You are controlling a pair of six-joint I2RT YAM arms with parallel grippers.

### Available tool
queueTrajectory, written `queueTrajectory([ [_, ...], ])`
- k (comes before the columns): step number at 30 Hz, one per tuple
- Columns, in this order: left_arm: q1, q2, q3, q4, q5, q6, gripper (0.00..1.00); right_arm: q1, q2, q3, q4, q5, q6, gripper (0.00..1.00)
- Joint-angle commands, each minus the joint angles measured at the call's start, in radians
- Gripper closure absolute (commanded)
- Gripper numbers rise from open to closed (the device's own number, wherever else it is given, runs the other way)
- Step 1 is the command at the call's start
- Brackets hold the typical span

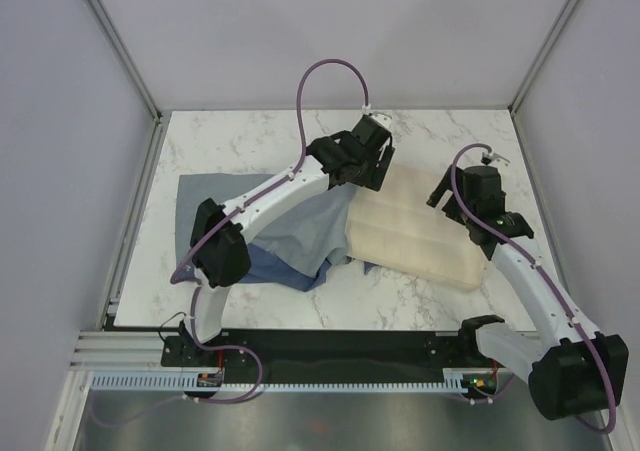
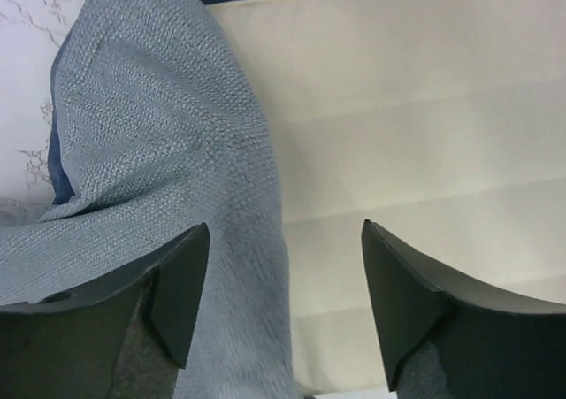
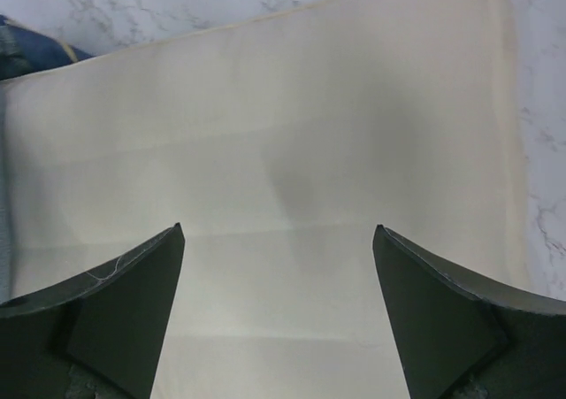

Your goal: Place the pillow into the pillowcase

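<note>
- Plainly, both claws stand wide apart and hold nothing. The left gripper (image 2: 283, 240) hangs over the pillowcase (image 2: 159, 151) where its grey-blue cloth laps the pillow (image 2: 424, 151); the right gripper (image 3: 279, 235) hangs over bare pillow.
- Pillow lies flat, right of centre, long axis across the table (image 1: 250, 136), slanting nearer toward the right; its left end meets the pillowcase.
- Bare marble shows along the far edge and before the pillow.

We see soft, even overhead light on the table (image 1: 250, 136), bright and free of glare. Shadows are faint: a dim smudge lies on the pillow (image 3: 296, 191) ahead of the right gripper (image 3: 278, 240). In the left wrist view the pillowcase (image 2: 159, 134) weave is crisp, while the dark fingers (image 2: 177, 293) nearest us show little detail.
</note>
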Motion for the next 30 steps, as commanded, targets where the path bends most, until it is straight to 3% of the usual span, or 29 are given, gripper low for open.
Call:
queueTrajectory([
  [1,0.057,0.076,0.042,-0.072,-0.04,-0.024,0.25,-0.086,-0.035,-0.077,0.017,-0.015,0.05,0.04],
  [2,0.074,0.087,0.036,-0.071,-0.004,-0.049,0.29,-0.098,-0.046,-0.099,0.039,-0.015,0.056,0.04],
  [6,0.126,0.096,-0.01,-0.068,0.018,-0.041,0.66,-0.114,-0.046,-0.189,0.078,-0.003,0.07,0.05],
  [7,0.128,0.095,-0.013,-0.068,0.012,-0.037,0.85,-0.115,-0.041,-0.203,0.091,-0.01,0.075,0.06],
  [8,0.129,0.092,-0.018,-0.068,0.012,-0.032,0.94,-0.115,-0.027,-0.214,0.12,-0.026,0.078,0.07],
  [9,0.129,0.084,-0.022,-0.068,0.017,-0.031,0.98,-0.115,-0.018,-0.237,0.137,-0.074,0.078,0.12],
  [11,0.129,0.072,-0.027,-0.052,0.062,-0.011,0.98,-0.114,0.0,-0.258,0.192,-0.138,0.082,0.4],
  [12,0.128,0.06,-0.027,-0.043,0.087,0.005,0.98,-0.097,0.002,-0.287,0.221,-0.209,0.081,0.68],
  [15,0.126,0.038,-0.028,-0.008,0.182,0.064,0.98,0.024,0.002,-0.304,0.247,-0.205,0.102,0.99],
  [18,0.124,0.017,-0.033,0.015,0.247,0.092,0.98,0.156,-0.013,-0.306,0.252,-0.164,0.151,1.0],
  [23,0.088,-0.025,-0.041,0.051,0.383,0.123,0.98,0.508,-0.043,-0.286,0.263,-0.028,0.242,1.0],
  [25,0.069,-0.034,-0.028,0.052,0.371,0.138,0.98,0.626,-0.035,-0.243,0.241,0.026,0.251,0.99],
  [27,0.057,-0.055,-0.034,0.051,0.35,0.14,0.98,0.652,-0.032,-0.199,0.192,0.063,0.227,0.94],
  [29,0.057,-0.069,-0.054,0.043,0.31,0.134,0.98,0.652,-0.058,-0.185,0.168,0.086,0.205,0.72],
  [30,0.057,-0.089,-0.065,0.038,0.272,0.132,0.96,0.652,-0.07,-0.173,0.16,0.107,0.191,0.51],
])
